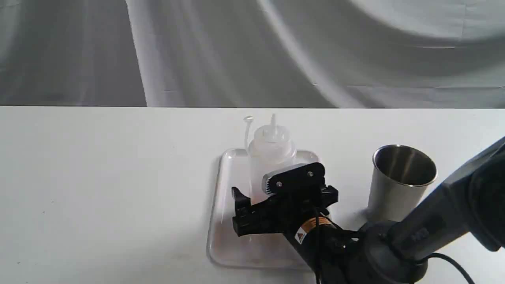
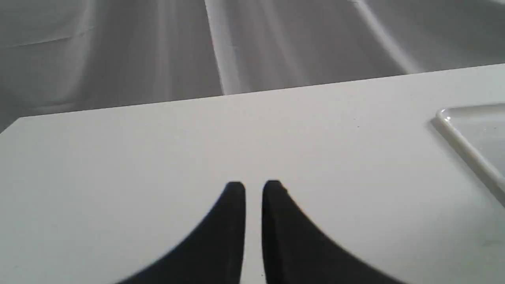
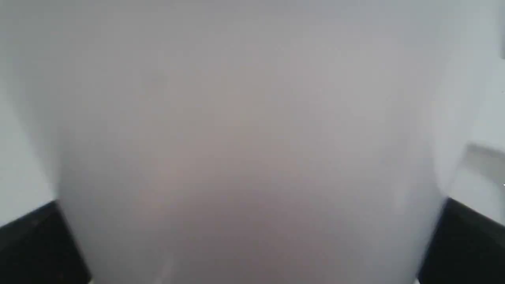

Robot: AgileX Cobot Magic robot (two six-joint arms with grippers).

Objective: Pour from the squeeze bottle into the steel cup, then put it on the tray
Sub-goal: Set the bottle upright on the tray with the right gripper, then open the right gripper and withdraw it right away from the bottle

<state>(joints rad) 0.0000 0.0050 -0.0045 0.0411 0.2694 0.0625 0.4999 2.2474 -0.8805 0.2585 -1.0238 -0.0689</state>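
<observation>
The squeeze bottle stands upright on the white tray, cone nozzle up, its tethered cap hanging to the left. My right gripper reaches in low from the front, jaws spread on either side of the bottle's lower body; a thin gap shows beside the left finger. The right wrist view is filled by the blurred bottle, with a black fingertip in each lower corner. The steel cup stands on the table right of the tray. My left gripper hovers shut and empty over bare table.
The tray's rim shows at the edge of the left wrist view. The right arm's dark body crosses in front of the cup's base. A grey cloth backdrop hangs behind the table's far edge.
</observation>
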